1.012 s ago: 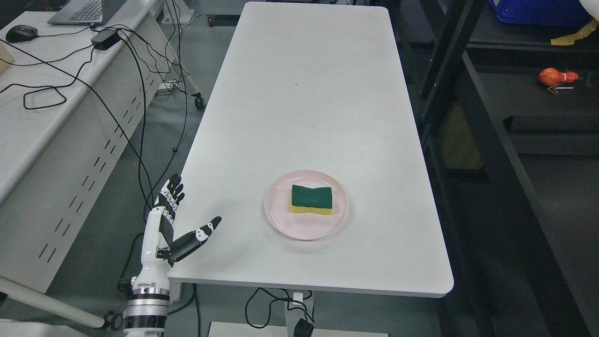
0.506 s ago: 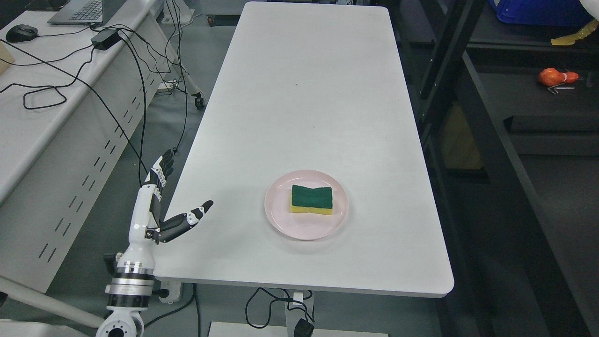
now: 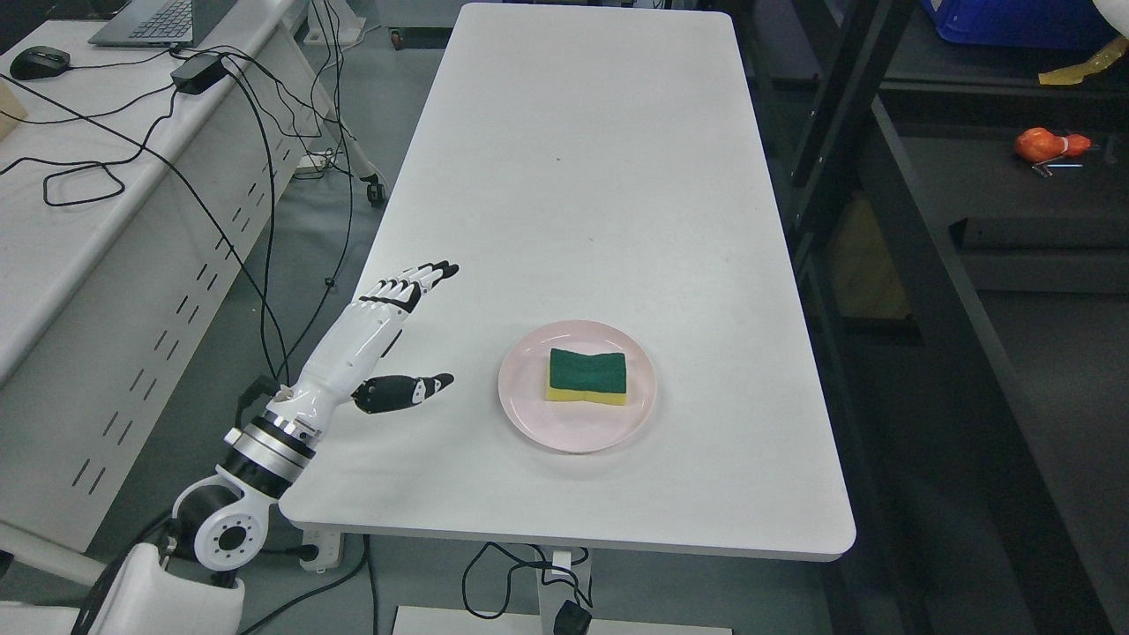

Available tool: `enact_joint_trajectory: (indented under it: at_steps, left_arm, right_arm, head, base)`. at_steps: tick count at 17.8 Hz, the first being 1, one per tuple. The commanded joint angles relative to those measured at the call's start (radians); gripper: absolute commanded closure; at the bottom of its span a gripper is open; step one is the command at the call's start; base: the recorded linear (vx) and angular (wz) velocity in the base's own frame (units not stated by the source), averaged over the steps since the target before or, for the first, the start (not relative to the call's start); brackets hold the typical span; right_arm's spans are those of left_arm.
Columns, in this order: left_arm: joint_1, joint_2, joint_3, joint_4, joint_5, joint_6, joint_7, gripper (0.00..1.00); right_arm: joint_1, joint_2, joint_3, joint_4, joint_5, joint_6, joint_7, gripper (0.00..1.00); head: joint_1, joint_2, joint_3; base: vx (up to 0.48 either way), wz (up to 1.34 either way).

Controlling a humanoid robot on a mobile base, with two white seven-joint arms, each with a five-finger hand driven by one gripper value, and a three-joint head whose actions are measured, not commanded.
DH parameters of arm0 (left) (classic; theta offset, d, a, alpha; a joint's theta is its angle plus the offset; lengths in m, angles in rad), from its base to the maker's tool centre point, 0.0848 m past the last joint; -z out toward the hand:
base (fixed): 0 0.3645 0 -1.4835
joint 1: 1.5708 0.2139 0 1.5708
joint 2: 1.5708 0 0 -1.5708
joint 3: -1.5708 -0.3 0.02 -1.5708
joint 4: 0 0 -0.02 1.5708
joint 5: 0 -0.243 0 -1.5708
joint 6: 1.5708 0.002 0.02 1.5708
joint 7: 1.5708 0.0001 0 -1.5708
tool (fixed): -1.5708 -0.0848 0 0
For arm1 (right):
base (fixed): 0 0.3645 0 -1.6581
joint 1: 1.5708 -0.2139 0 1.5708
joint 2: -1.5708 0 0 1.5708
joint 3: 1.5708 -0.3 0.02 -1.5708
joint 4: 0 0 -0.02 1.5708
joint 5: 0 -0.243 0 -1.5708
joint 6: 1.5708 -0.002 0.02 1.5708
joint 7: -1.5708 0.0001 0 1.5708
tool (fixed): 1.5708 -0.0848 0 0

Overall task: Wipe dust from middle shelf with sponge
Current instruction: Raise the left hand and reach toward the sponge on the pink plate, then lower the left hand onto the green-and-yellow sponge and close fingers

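Note:
A sponge (image 3: 587,376) with a green top and a yellow base lies flat on a pink plate (image 3: 529,414) near the front of the long white table (image 3: 573,176). My left hand (image 3: 429,326) hovers over the table's left edge, to the left of the plate and apart from it. It is open, with the fingers (image 3: 414,282) stretched forward and the thumb held out toward the plate. It holds nothing. A dark shelf rack (image 3: 935,291) stands along the table's right side. The right arm does not show.
On a shelf at the right lie an orange object (image 3: 1045,144) and, above it, a blue bin (image 3: 1014,22). To the left stands a white desk (image 3: 79,203) with cables, a power brick (image 3: 198,72), a mouse (image 3: 40,62) and a laptop (image 3: 154,19).
My left hand has risen from beside the table's front left corner, turned, and come forward and to the right over the table, toward the plate. The sponge and plate have not moved.

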Motion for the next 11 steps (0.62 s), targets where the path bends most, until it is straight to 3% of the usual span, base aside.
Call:
enact_joint_trajectory:
  at_steps: [1, 4, 11]
  left_arm:
    - [-0.173, 0.073, -0.192, 0.163, -0.335, -0.005, -0.026, 0.03]
    - [-0.244, 0.046, -0.308, 0.180, -0.357, -0.006, -0.033, 0.04]
    - [-0.296, -0.043, -0.433, 0.187, -0.415, -0.008, -0.077, 0.04]
  right_arm:
    - [0.000, -0.017, 0.000, -0.017, 0.000, 0.001, 0.000, 0.00]
    - [0.000, -0.017, 0.000, -0.017, 0.000, 0.001, 0.000, 0.00]
    - [0.000, -0.017, 0.000, -0.017, 0.000, 0.001, 0.000, 0.00]
  head:
    - [0.0000, 0.000, 0.000]
    - [0.0000, 0.000, 0.000]
    - [0.0000, 0.000, 0.000]
  base:
    - [0.000, 0.00]
    - [0.000, 0.00]
    - [0.000, 0.00]
